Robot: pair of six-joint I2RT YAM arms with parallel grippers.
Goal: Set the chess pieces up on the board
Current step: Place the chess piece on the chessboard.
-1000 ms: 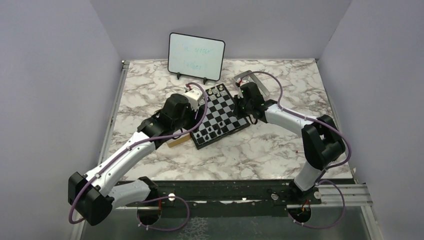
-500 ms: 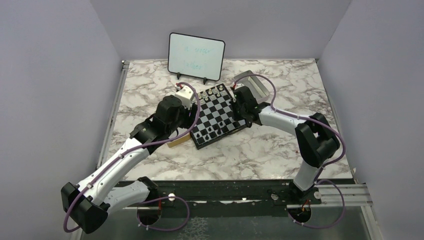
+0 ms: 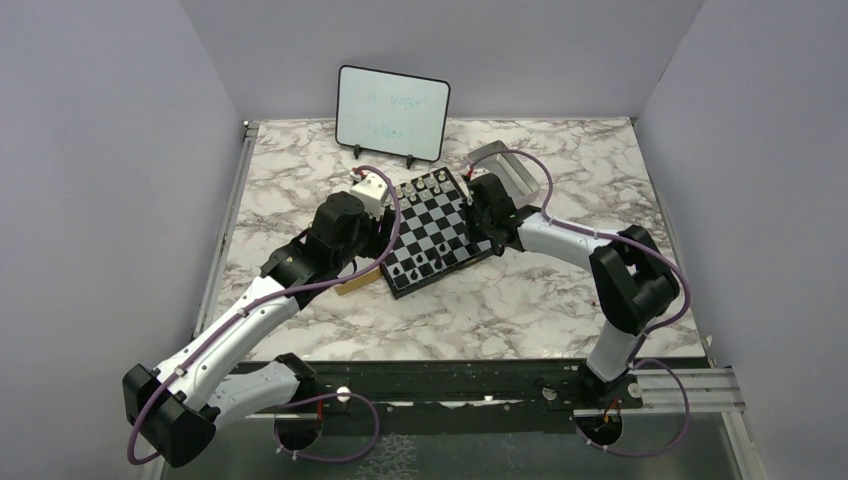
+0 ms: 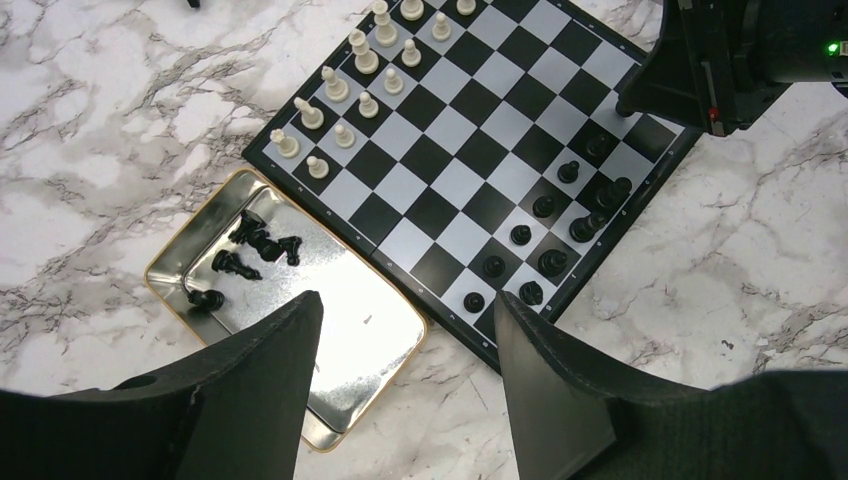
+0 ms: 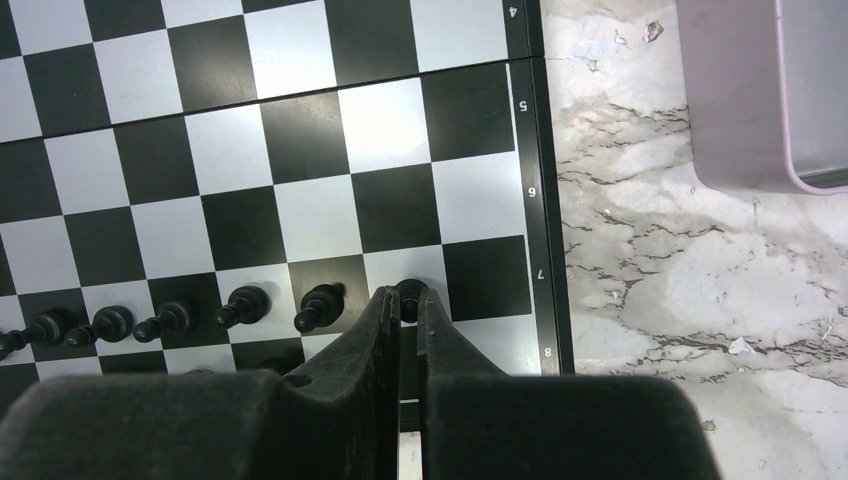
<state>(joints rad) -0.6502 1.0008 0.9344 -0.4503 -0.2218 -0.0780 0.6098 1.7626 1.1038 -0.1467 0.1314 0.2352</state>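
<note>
Right wrist, chess piece (image 5: 408,289) in hand (image 5: 408,302) (pinched)

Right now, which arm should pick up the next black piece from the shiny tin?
The left arm, I think. The left gripper hangs open right above the shiny tin, where spare black pieces lie. The right gripper is busy at the board, shut on a pawn.

Marble table (image 3: 500,300) with board (image 4: 470,130), tin (image 4: 360,330), whiteboard (image 3: 392,113)
</note>
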